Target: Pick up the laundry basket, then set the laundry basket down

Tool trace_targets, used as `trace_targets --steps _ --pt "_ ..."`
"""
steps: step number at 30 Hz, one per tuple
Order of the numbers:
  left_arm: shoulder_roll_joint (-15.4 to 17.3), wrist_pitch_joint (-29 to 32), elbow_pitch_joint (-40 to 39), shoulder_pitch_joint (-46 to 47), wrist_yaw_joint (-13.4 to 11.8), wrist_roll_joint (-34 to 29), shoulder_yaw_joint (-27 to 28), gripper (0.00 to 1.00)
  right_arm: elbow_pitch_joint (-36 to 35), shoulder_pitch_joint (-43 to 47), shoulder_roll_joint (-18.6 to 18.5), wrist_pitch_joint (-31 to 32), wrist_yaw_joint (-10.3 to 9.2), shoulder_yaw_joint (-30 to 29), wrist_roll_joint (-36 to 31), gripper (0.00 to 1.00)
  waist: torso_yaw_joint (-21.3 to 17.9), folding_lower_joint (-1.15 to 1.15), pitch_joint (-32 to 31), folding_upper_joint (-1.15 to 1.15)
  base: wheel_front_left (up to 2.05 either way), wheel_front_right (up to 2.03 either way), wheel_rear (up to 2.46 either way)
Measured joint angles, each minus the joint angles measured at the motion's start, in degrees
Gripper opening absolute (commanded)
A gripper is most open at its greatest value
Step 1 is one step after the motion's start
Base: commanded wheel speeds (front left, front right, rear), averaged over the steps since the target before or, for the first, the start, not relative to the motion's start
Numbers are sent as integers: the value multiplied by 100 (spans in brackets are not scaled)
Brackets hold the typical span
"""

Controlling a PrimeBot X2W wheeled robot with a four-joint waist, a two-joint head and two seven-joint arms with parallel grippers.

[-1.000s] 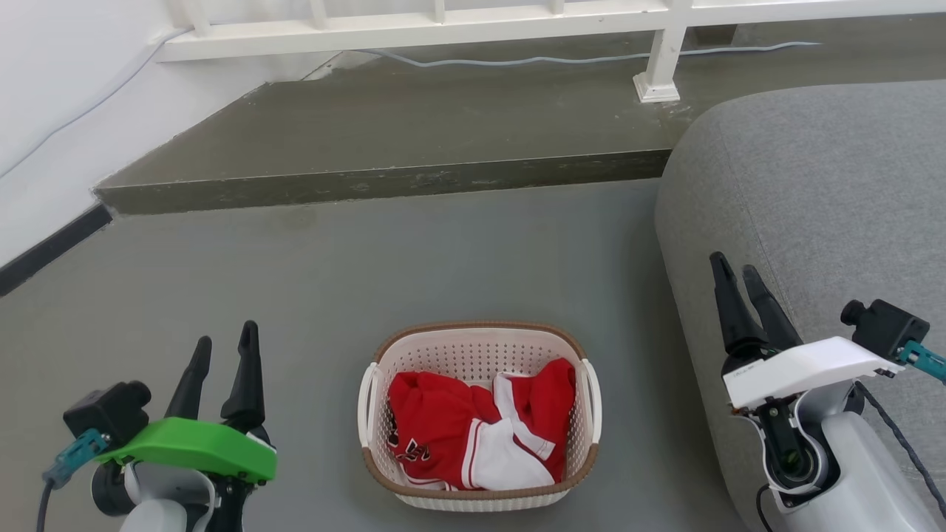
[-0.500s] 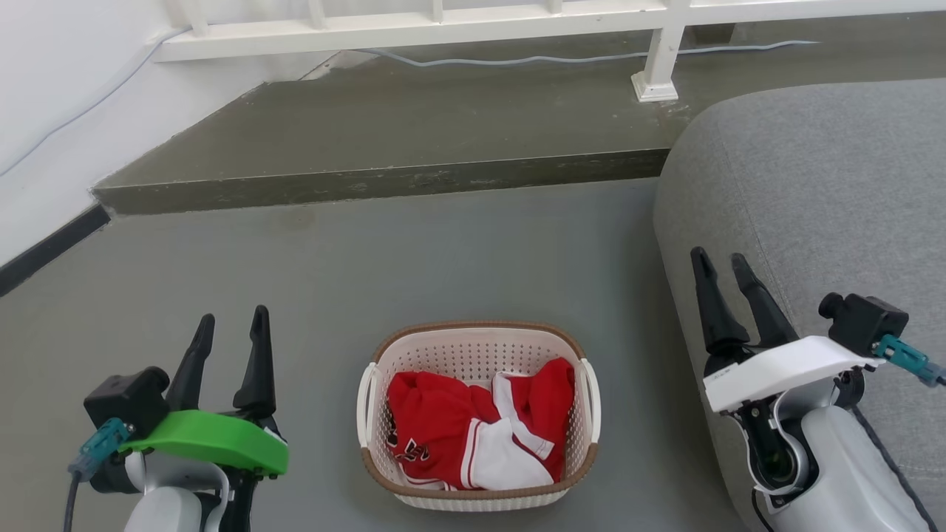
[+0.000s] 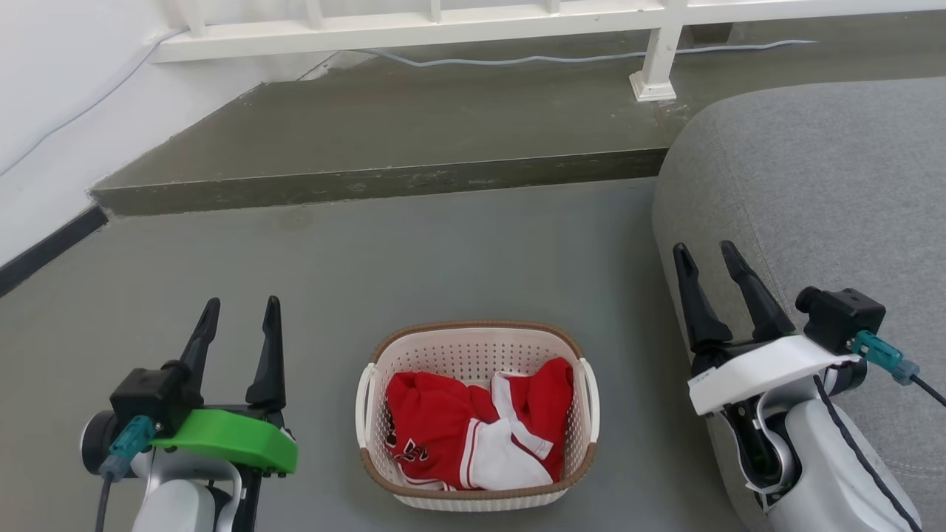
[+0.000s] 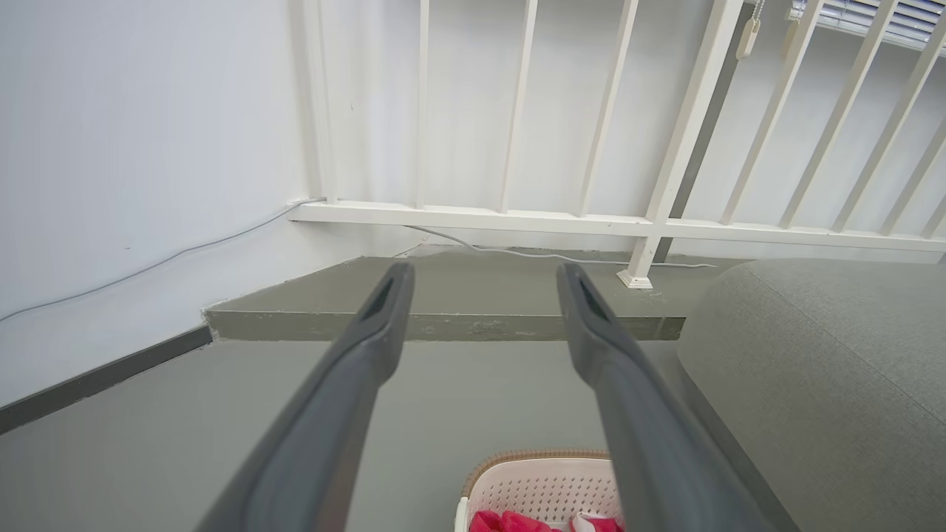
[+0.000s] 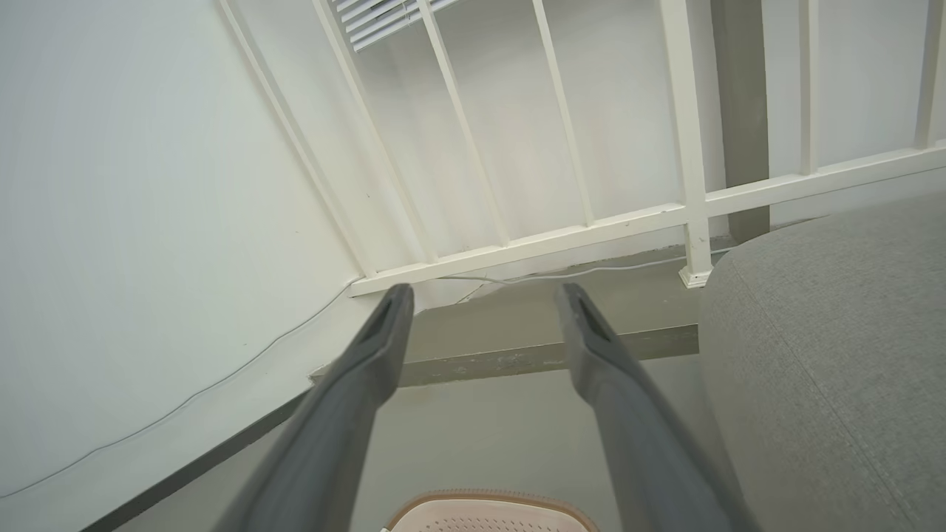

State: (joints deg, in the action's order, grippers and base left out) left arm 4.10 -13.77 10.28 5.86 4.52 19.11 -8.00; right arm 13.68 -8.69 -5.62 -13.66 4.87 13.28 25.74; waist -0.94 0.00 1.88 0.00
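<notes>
The laundry basket stands on the grey floor at the bottom middle of the head view: cream perforated walls, brown rim, white side handles, red and white clothes inside. Its far rim also peeks into the left wrist view and the right wrist view. My left gripper hovers open to the basket's left, apart from it, nothing between its fingers. My right gripper is open to the basket's right, in front of the sofa edge, holding nothing.
A grey sofa fills the right side, close behind my right arm. A raised concrete step crosses the floor beyond the basket, with a white railing and a cable behind it. A white wall runs along the left.
Both grippers have moved up the head view and inward toward the basket, still open. The basket has stayed in place.
</notes>
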Motion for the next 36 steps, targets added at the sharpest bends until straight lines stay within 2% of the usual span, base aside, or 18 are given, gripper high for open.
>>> trace_targets --steps 5,36 --pt "-10 -49 -20 5 8 -286 -21 100 8 -25 0 -60 -43 13 -274 100 -2 0 12 0 0 0 0" --pt "-115 -49 -31 9 111 -344 114 100 256 -25 63 -69 -51 -129 -554 100 -47 0 192 0 0 0 0"
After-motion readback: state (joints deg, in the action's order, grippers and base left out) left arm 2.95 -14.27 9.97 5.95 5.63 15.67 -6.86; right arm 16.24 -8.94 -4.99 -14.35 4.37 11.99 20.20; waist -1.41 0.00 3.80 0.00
